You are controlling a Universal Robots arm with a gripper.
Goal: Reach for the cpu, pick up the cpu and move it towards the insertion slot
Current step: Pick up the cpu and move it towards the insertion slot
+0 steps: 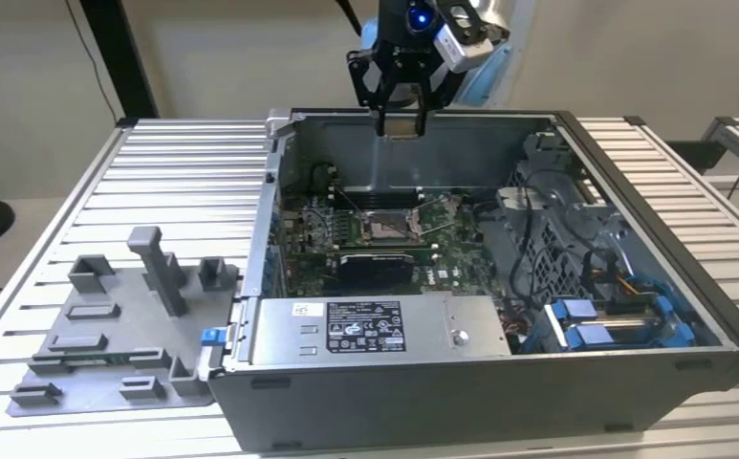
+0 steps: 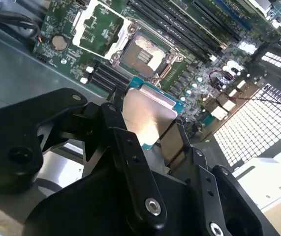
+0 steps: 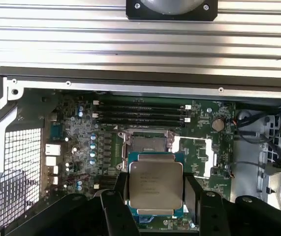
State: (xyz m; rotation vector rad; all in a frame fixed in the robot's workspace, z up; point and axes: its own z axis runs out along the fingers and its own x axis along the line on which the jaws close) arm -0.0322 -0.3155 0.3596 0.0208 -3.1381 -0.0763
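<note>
Holding: the tool (image 1: 400,122) has the cpu (image 3: 156,184) pinched between its two black fingers (image 2: 130,162), one on each side of the chip.
Where the cpu is: in the first wrist view it sits low in the middle of the frame, flat silver face showing, green rim around it. In the second wrist view the cpu (image 2: 147,115) is in the middle of the frame. In the exterior view the tool is at the top middle of the frame, up above the back wall of the computer case (image 1: 624,316).
Done: the reach and the pick up look finished, since the chip is off the desk (image 1: 178,163) and in the air.
Left: the chip is not at the insertion slot (image 1: 388,226) yet. I think the move over is only partly done.
Slot: in the first wrist view the insertion slot (image 3: 149,143) is in the middle of the frame, just above the chip. Its shiny frame is flipped open and its dark middle has nothing in it.
Case: the big open box holds the green board (image 1: 452,253), a grey power box (image 1: 369,330) at the front, and blue parts (image 1: 598,330) with wires on the exterior view's right.
Grey tray: the grey fixture plate (image 1: 114,325) lies on the desk at the lower left of the exterior view, with grey blocks on it.
</note>
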